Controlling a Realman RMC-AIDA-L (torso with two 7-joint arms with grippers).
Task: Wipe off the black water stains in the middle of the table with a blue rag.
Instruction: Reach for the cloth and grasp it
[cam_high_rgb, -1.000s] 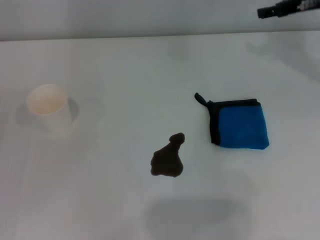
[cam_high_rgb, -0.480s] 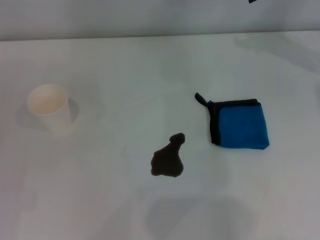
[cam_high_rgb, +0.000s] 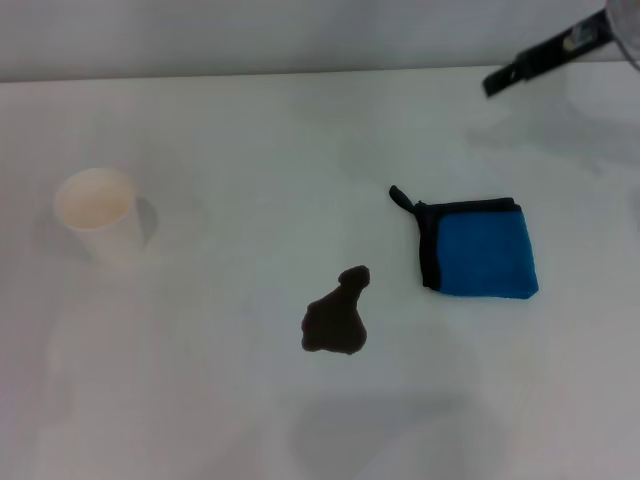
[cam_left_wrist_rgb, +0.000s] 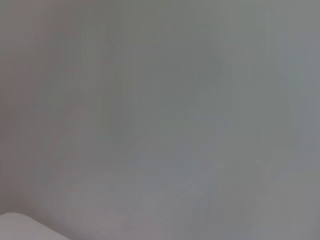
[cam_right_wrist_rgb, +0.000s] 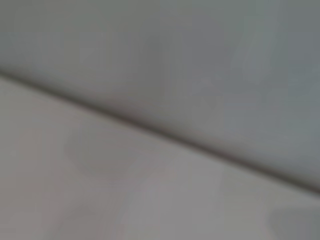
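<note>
The black water stain (cam_high_rgb: 335, 318), a small pear-shaped dark puddle with a narrow knob at its far end, lies on the white table (cam_high_rgb: 250, 140) near the middle. The blue rag (cam_high_rgb: 481, 249), folded square with black edging on its left side and a small black loop at the far left corner, lies flat just right of the stain, apart from it. My right gripper (cam_high_rgb: 498, 81) reaches in from the top right corner as a thin black bar, above the table and beyond the rag. My left gripper is out of view. The wrist views show only blurred grey and white surfaces.
A white paper cup (cam_high_rgb: 100, 216) stands upright at the left of the table. The table's far edge (cam_high_rgb: 300, 72) runs across the top of the head view against a grey wall.
My right gripper moved almost out of the top right corner, then came back in, now lower and pointing down to the left. Rag, stain and cup have not moved.
</note>
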